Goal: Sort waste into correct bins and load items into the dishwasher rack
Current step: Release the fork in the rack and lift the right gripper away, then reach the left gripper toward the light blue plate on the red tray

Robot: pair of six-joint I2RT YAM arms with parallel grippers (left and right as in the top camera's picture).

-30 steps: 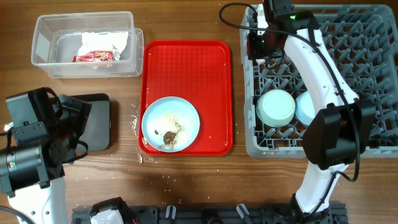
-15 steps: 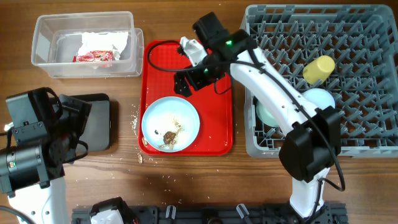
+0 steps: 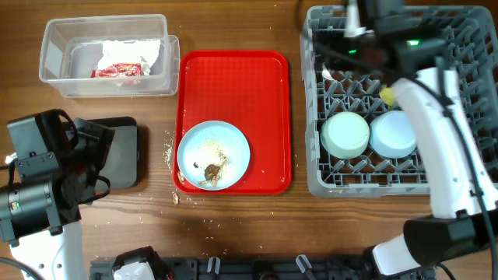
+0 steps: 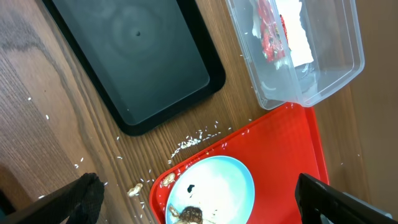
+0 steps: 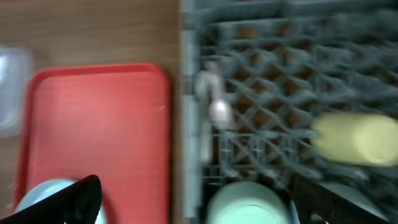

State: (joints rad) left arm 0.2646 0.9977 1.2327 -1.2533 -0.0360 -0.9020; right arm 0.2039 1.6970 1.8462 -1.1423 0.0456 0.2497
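Observation:
The light blue plate [image 3: 213,155] with whitish crumbs and brown scraps sits at the near end of the red tray [image 3: 233,78]. A clear tub [image 3: 54,54] holds the white napkin [image 3: 128,50] and the red wrapper [image 3: 117,70]. Beside it lies the black tray [image 4: 134,59]. In the grey rack [image 3: 447,47] stand a mint-green bowl [image 3: 345,134] and a light blue bowl [image 3: 393,134]. The yellow-green cup [image 5: 357,138] and the white spoon [image 5: 216,102] lie there too. My right gripper [image 5: 193,205] hangs open over the rack's left edge. My left gripper [image 4: 208,202] is open above the black tray.
Loose crumbs [image 4: 193,140] and small scraps [image 4: 134,188] lie on the wood between the black tray and the red tray. My left arm [image 3: 47,179] covers part of the black tray. My right arm [image 3: 436,101] stretches across the rack.
My right arm swung out over the red tray, then back above the rack's far left part. Its view is blurred by motion. The left arm has stayed still.

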